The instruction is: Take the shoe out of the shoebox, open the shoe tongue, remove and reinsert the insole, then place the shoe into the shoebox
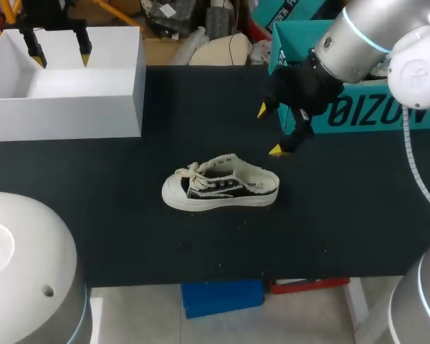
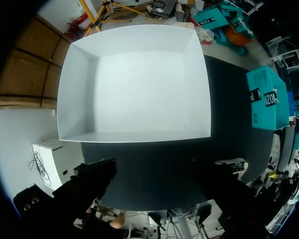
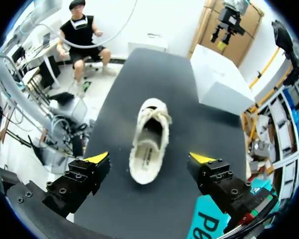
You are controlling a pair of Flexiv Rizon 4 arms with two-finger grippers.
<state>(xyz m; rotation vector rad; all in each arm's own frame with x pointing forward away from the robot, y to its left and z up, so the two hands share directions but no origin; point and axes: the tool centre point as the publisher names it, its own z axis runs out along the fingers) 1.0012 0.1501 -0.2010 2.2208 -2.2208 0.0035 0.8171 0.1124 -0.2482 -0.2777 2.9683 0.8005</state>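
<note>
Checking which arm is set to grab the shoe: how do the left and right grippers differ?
The left gripper hangs over the empty white box; the right gripper is over the table near the shoe's heel. The left one points straight down into the box; the right one tilts toward the shoe, which lies ahead of its fingers. Both are open and hold nothing.

Black table (image 1: pixel 129 236), teal box (image 1: pixel 292 43) at its right rear
</note>
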